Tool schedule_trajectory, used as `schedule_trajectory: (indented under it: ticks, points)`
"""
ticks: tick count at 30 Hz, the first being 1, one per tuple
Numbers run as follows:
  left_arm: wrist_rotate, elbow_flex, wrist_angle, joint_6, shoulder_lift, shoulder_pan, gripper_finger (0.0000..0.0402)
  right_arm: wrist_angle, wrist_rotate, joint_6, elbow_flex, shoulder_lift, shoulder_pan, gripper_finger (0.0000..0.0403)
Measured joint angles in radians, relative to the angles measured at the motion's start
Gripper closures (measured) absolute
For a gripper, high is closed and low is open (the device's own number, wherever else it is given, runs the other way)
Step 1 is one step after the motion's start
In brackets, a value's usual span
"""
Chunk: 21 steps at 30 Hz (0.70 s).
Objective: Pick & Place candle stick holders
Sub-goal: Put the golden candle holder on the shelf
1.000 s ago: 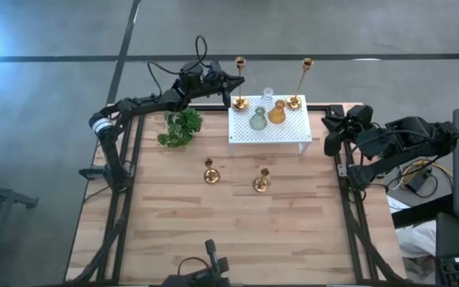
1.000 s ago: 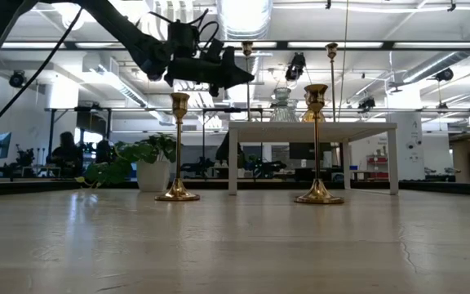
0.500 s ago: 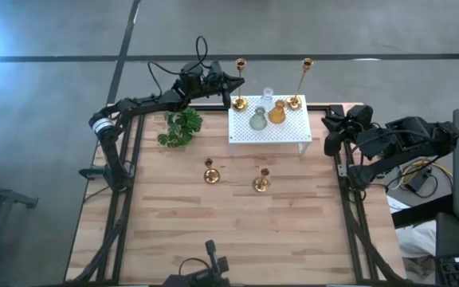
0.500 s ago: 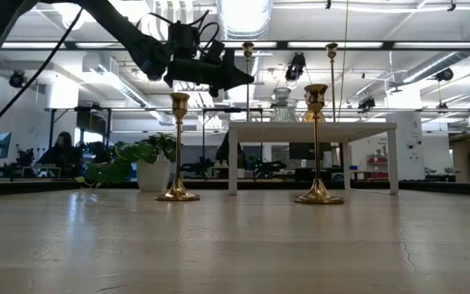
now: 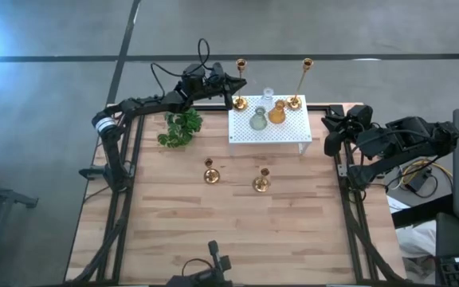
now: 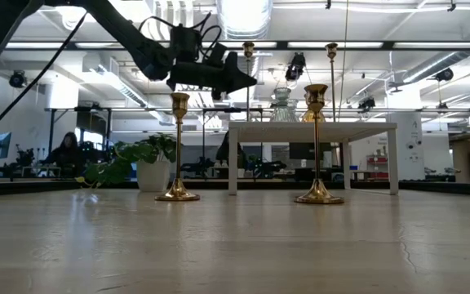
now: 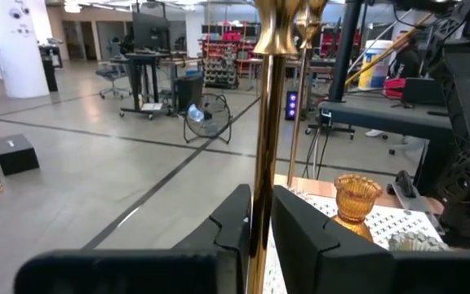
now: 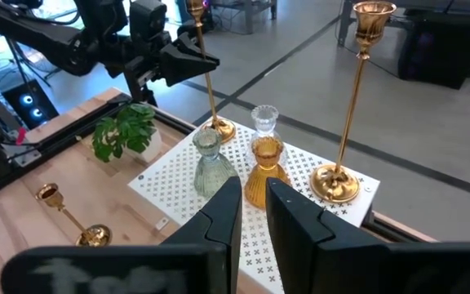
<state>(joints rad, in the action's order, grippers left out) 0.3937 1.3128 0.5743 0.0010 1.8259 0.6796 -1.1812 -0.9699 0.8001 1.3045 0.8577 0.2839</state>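
Observation:
A tall gold candlestick (image 5: 240,62) stands by its round base at the far left corner of the white perforated stand (image 5: 289,129). My left gripper (image 5: 233,83) is shut on its stem (image 7: 264,122). A second tall gold candlestick (image 5: 295,101) stands at the stand's far right. Green (image 5: 258,121), amber (image 5: 276,114) and clear (image 5: 268,95) glass holders stand between them. Two short gold candlesticks (image 5: 210,174) (image 5: 261,182) stand on the table. My right gripper (image 5: 327,132) waits at the table's right edge, fingers nearly together, holding nothing. My left gripper pinches the tall candlestick's slim stem (image 7: 262,184) between its two fingers, about halfway up. The fingers (image 7: 237,224) come level from the table's left and lie across the stem. The candlestick is upright, its round base (image 5: 240,104) on the stand.
A green leafy plant (image 5: 182,127) stands on the table left of the stand, under my left arm. The short candlesticks also show in the low view (image 6: 178,147) (image 6: 317,147). Bare wood lies toward the near edge. A person (image 6: 65,151) sits far behind the table.
My left gripper has moved slightly toward the table's right, closer onto the tall candlestick's stem. The candlestick stands where it was, upright on the stand.

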Motion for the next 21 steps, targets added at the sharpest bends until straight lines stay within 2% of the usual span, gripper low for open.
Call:
schedule_trajectory:
  ticks: [11, 21]
  points:
    - [-0.004, 0.001, 0.020, -0.012, 0.000, 0.000, 0.0327, 0.009, 0.002, -0.008, 0.000, 0.000, 0.000, 0.0351]
    - [-0.061, 0.001, -0.051, -0.017, -0.052, 0.011, 0.0264, 0.011, 0.003, -0.013, 0.000, 0.001, 0.000, 0.0351]
